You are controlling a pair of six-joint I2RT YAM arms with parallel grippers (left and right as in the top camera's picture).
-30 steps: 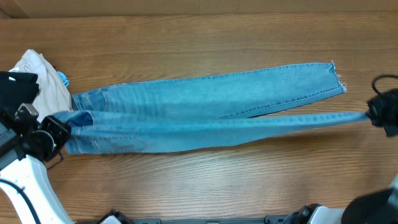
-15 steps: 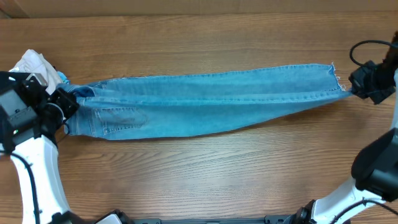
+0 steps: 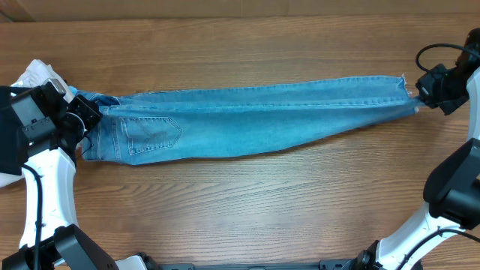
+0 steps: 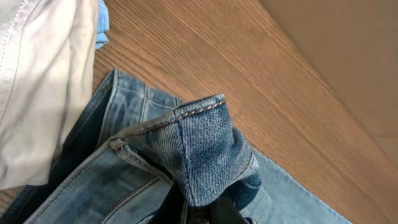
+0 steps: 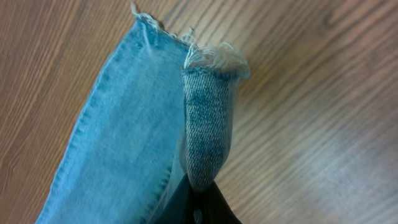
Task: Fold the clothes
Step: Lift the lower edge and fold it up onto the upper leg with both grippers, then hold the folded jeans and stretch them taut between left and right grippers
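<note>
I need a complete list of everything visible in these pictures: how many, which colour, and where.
jeans: one pair, light blue, stretched left to right across the middle, back pocket up
garment: one, white-cream, left end, beside the waistband
cloth scrap: one, light blue, by the white garment; unclear what
table: one, brown wood, beneath all
panel: one, beige, along the far edge
left arm: one, white and black, left; jaws shut on the waistband
right arm: one, white and black, right; jaws shut on a frayed hem

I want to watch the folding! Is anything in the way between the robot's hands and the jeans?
No, nothing visible. The left gripper pinches the jeans at the waistband, and the right gripper pinches a frayed hem. A white garment lies beside the waistband, outside the grip.
</note>
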